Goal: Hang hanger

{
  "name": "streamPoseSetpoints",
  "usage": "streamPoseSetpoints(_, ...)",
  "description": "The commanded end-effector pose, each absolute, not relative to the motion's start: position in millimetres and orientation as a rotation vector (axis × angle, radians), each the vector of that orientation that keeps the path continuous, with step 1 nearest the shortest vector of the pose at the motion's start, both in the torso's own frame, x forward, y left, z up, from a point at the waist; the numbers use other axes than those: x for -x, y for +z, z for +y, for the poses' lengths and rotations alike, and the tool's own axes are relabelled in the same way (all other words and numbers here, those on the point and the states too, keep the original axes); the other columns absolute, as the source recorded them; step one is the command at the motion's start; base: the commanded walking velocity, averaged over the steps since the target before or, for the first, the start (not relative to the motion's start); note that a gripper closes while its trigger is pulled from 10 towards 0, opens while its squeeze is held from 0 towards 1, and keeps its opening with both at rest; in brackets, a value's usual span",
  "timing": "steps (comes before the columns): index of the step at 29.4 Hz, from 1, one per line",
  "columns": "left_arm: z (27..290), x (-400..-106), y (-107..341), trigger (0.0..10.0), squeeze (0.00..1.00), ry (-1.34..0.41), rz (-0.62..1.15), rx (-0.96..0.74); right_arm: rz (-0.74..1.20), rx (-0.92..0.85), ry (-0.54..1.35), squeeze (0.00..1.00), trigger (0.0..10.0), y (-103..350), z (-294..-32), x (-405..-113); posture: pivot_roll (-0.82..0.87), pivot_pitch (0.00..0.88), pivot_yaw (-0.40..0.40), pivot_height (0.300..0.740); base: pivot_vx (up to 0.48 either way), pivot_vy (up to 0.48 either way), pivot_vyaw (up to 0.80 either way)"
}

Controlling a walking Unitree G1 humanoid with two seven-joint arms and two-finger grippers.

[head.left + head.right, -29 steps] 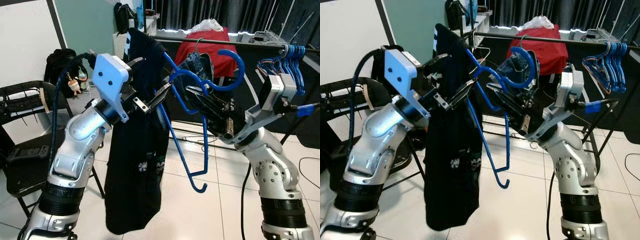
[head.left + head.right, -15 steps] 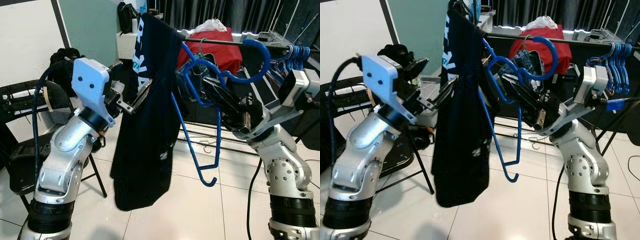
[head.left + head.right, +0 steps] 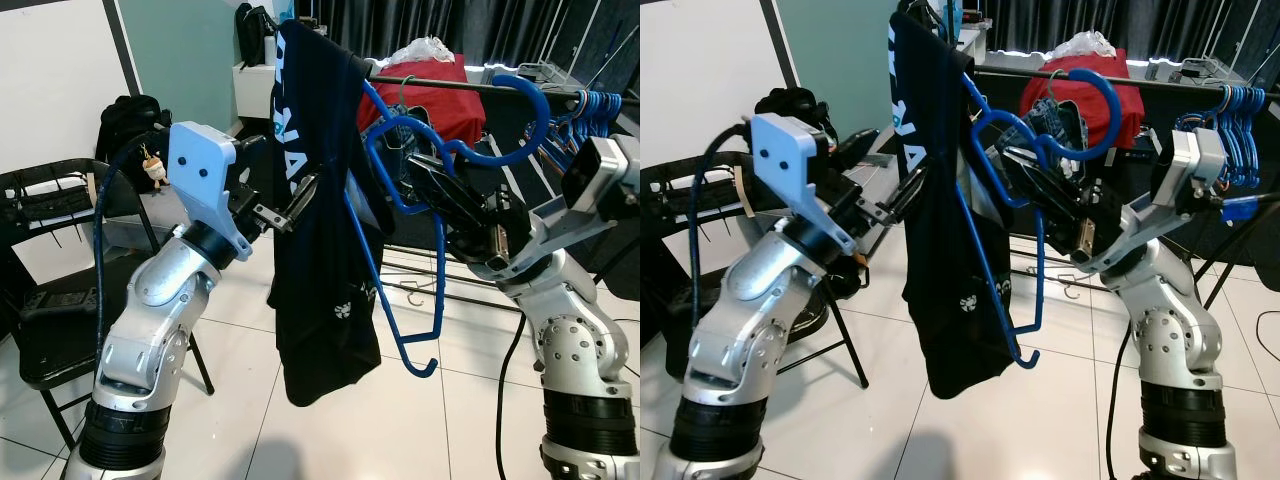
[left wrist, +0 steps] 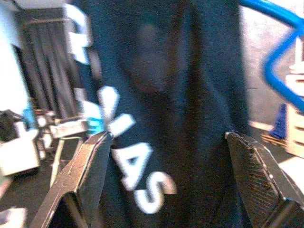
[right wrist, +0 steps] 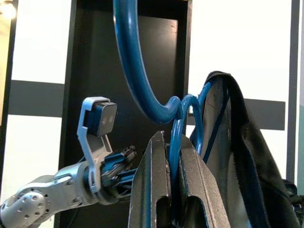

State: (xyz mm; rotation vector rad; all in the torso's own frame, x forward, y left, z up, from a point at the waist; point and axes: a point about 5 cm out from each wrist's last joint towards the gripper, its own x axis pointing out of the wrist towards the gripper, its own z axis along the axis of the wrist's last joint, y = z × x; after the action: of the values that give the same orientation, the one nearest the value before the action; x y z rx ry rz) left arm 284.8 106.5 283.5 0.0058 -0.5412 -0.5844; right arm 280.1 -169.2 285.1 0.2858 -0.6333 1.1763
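Two claws are raised: the right claw (image 5: 172, 190) grips the blue hanger (image 3: 440, 160); the left claw (image 4: 166, 175), open, seemingly just touches the dark shirt (image 3: 320, 230).

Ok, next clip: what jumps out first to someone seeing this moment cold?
The big blue hanger held up at centre, pinched at its neck by the right gripper, hook raised toward the clothes rail behind. A dark navy garment with white lettering drapes from its left shoulder, with the left gripper at the fabric, fingers apart. More blue hangers crowd the rail's right end.
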Motion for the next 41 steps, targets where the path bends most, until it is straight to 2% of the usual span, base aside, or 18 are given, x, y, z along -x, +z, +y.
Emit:
streamPoseSetpoints(1,103,-282,278,10.0,0.00,-0.610,-0.508,0.005,-0.679,-0.280,1.184,0.00,10.0,292,-172,-275,-0.02,0.000,-0.003,0.736,0.000,0.000,0.00)
streamPoseSetpoints(11,99,-278,271,10.0,0.00,-0.653,-0.459,0.035,-0.681,-0.282,1.185,0.00,10.0,294,-171,-277,-0.01,0.000,-0.008,0.736,0.000,0.000,0.00)
streamPoseSetpoints(12,100,-279,270,8.4,0.00,-0.641,-0.454,0.021,-0.683,-0.283,1.186,0.00,10.0,294,-171,-277,-0.01,0.000,-0.008,0.736,0.000,0.000,0.00)
streamPoseSetpoints(13,100,-280,269,0.0,0.00,-0.635,-0.447,0.010,-0.684,-0.283,1.186,0.00,10.0,294,-170,-277,-0.01,0.000,-0.008,0.736,0.000,0.000,0.00)
streamPoseSetpoints(23,108,-281,273,0.0,0.00,-0.568,-0.467,-0.019,-0.678,-0.281,1.146,0.00,10.0,294,-173,-279,-0.01,0.000,-0.009,0.736,0.000,0.000,0.00)
streamPoseSetpoints(28,117,-269,294,0.0,0.00,-0.585,-0.605,-0.006,-0.642,-0.299,1.009,0.00,10.0,288,-178,-295,0.00,0.000,-0.022,0.736,0.000,0.000,0.00)
streamPoseSetpoints(29,112,-260,297,0.0,0.00,-0.675,-0.636,-0.020,-0.637,-0.320,0.949,0.00,10.0,287,-180,-302,0.01,0.000,-0.028,0.736,0.000,0.000,0.00)
streamPoseSetpoints(30,112,-260,297,0.0,0.00,-0.675,-0.636,-0.020,-0.637,-0.320,0.949,0.00,10.0,287,-180,-302,0.01,0.000,-0.028,0.736,0.000,0.000,0.00)
streamPoseSetpoints(33,93,-233,290,0.0,0.00,-0.938,-0.634,-0.054,-0.647,-0.397,0.829,0.00,10.0,289,-184,-317,0.03,0.000,-0.040,0.736,0.000,0.000,0.00)
streamPoseSetpoints(40,79,-211,278,0.0,0.00,-1.126,-0.594,-0.068,-0.650,-0.488,0.701,0.00,10.0,291,-189,-335,0.04,0.000,-0.056,0.736,0.000,0.000,0.00)
streamPoseSetpoints(41,77,-207,275,0.6,0.00,-1.159,-0.583,-0.082,-0.647,-0.517,0.674,0.00,10.0,291,-189,-339,0.05,0.000,-0.061,0.736,0.000,0.000,0.00)
